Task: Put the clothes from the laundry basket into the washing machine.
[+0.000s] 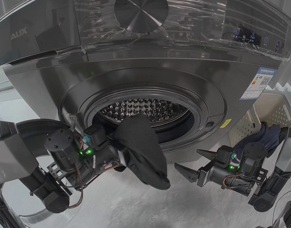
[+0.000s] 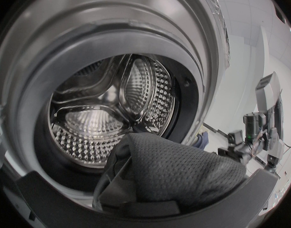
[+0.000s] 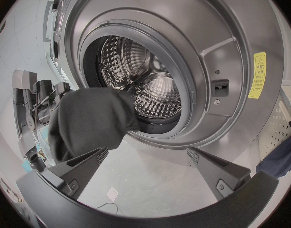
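A black garment (image 1: pixel 142 152) hangs over my left gripper (image 1: pixel 121 157), which is shut on it just in front of the lower rim of the washing machine's open drum (image 1: pixel 145 110). Part of the cloth lies at the mouth, and the rest droops toward the floor. In the left wrist view the garment (image 2: pixel 183 171) covers the fingers, with the empty drum (image 2: pixel 113 111) behind it. My right gripper (image 1: pixel 188 159) stands open and empty, low to the right of the opening (image 3: pixel 147 151). The white laundry basket (image 1: pixel 272 108) at the right holds dark blue clothes (image 1: pixel 265 136).
The machine's round door (image 1: pixel 31 133) is swung open at the left, behind my left arm. Grey tiled floor (image 1: pixel 183 206) lies below the opening. The basket stands against the machine's right side, close to my right arm.
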Robot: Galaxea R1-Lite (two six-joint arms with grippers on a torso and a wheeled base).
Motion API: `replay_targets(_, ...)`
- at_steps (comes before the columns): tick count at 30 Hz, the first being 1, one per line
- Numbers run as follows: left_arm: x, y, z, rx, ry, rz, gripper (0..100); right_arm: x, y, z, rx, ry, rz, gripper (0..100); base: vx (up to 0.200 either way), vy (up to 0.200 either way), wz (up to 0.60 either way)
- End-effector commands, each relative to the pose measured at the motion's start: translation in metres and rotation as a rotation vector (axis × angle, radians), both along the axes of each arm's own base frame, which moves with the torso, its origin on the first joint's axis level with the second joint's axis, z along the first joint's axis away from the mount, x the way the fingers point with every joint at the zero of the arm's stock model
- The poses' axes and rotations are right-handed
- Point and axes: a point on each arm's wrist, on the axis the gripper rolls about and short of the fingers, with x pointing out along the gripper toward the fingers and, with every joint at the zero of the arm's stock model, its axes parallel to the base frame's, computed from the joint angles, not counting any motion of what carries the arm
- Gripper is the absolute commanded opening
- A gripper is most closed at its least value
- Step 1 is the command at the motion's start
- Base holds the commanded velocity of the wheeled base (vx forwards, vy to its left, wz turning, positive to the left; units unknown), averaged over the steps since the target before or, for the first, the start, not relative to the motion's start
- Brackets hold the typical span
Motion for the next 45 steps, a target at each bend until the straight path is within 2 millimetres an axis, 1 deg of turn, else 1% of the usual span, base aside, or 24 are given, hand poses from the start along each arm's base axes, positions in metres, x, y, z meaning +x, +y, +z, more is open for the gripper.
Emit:
replay_targets(1, 0.036, -0.028, -0.010, -0.029, -0.029, 0.000, 0, -0.011, 0.006, 0.004, 0.007, -0.006, 0.042, 100, 0.000, 0.000, 0.00)
replay_targets(6, 0.066, -0.049, -0.024, -0.058, -0.043, 0.022, 0, -0.016, 0.010, 0.005, 0.009, -0.008, 0.053, 100, 0.000, 0.000, 0.00)
replay_targets(11, 0.091, -0.063, -0.040, -0.075, -0.054, 0.041, 0, -0.019, 0.010, 0.003, -0.001, 0.004, 0.062, 100, 0.000, 0.000, 0.00)
replay_targets(15, 0.114, -0.065, -0.047, -0.073, -0.048, 0.086, 0, -0.020, 0.008, 0.000, -0.010, 0.012, 0.061, 100, 0.000, 0.000, 0.00)
replay_targets(16, 0.116, -0.066, -0.047, -0.074, -0.048, 0.091, 0, -0.020, 0.008, 0.000, -0.010, 0.012, 0.061, 100, 0.000, 0.000, 0.00)
replay_targets(19, 0.136, -0.070, -0.040, -0.082, -0.058, 0.115, 0, -0.020, 0.008, 0.001, -0.009, 0.011, 0.062, 100, 0.000, 0.000, 0.00)
replay_targets(20, 0.136, -0.071, -0.039, -0.082, -0.059, 0.115, 0, -0.020, 0.009, 0.001, -0.009, 0.011, 0.064, 100, 0.000, 0.000, 0.00)
replay_targets(22, 0.151, -0.078, -0.030, -0.087, -0.063, 0.130, 0, -0.020, 0.009, 0.001, -0.009, 0.011, 0.064, 100, 0.000, 0.000, 0.00)
replay_targets(24, 0.158, -0.082, -0.025, -0.088, -0.067, 0.132, 0, -0.021, 0.009, 0.000, -0.010, 0.012, 0.065, 100, 0.000, 0.000, 0.00)
replay_targets(25, 0.158, -0.082, -0.025, -0.088, -0.067, 0.132, 0, -0.021, 0.009, 0.000, -0.010, 0.012, 0.065, 100, 0.000, 0.000, 0.00)
replay_targets(26, 0.164, -0.087, -0.026, -0.085, -0.060, 0.130, 0, -0.021, 0.010, 0.001, -0.007, 0.009, 0.068, 100, 0.000, 0.000, 0.00)
replay_targets(27, 0.164, -0.087, -0.026, -0.085, -0.060, 0.130, 0, -0.021, 0.010, 0.001, -0.007, 0.009, 0.068, 100, 0.000, 0.000, 0.00)
replay_targets(29, 0.179, -0.094, -0.036, -0.091, -0.069, 0.146, 0, -0.021, 0.010, 0.002, -0.005, 0.006, 0.068, 100, 0.000, 0.000, 0.00)
replay_targets(33, 0.203, -0.094, -0.038, -0.120, -0.116, 0.218, 0, -0.022, 0.009, 0.002, -0.006, 0.007, 0.068, 100, 0.000, 0.000, 0.00)
replay_targets(34, 0.204, -0.094, -0.037, -0.121, -0.117, 0.219, 0, -0.022, 0.009, 0.002, -0.006, 0.007, 0.068, 100, 0.000, 0.000, 0.00)
replay_targets(36, 0.214, -0.094, -0.027, -0.143, -0.140, 0.251, 0, -0.021, 0.009, 0.001, -0.008, 0.010, 0.068, 100, 0.000, 0.000, 0.00)
replay_targets(38, 0.217, -0.092, -0.020, -0.152, -0.149, 0.269, 0, -0.021, 0.010, 0.001, -0.009, 0.011, 0.068, 100, 0.000, 0.000, 0.00)
replay_targets(43, 0.218, -0.089, -0.017, -0.154, -0.146, 0.280, 0, -0.021, 0.010, 0.000, -0.010, 0.012, 0.068, 100, 0.000, 0.000, 0.00)
replay_targets(44, 0.219, -0.086, -0.019, -0.150, -0.140, 0.291, 100, -0.021, 0.010, 0.000, -0.009, 0.011, 0.068, 100, 0.000, 0.000, 0.00)
replay_targets(45, 0.217, -0.085, -0.019, -0.150, -0.128, 0.292, 100, -0.020, 0.010, 0.001, -0.008, 0.010, 0.067, 100, 0.000, 0.000, 0.00)
